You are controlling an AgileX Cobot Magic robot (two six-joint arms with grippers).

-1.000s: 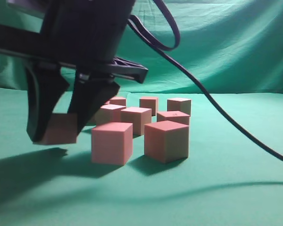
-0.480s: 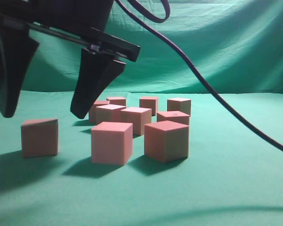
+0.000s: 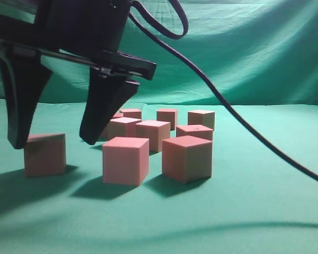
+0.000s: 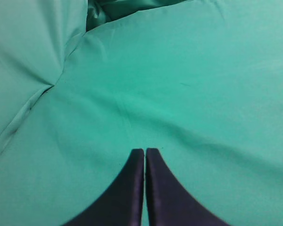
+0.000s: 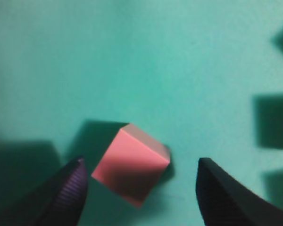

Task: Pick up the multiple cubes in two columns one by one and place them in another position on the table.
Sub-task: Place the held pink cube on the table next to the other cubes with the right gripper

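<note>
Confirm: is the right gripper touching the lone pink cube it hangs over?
Apart. In the right wrist view the right gripper stands open, with green cloth visible between each finger and the small pink cube sitting on the table.

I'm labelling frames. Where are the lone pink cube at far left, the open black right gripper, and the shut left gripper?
Lone pink cube (image 3: 44,154): exterior view, front face.
Right gripper (image 5: 140,188): right wrist view, gap between fingertips.
Left gripper (image 4: 145,151): left wrist view, fingertip seam.
</note>
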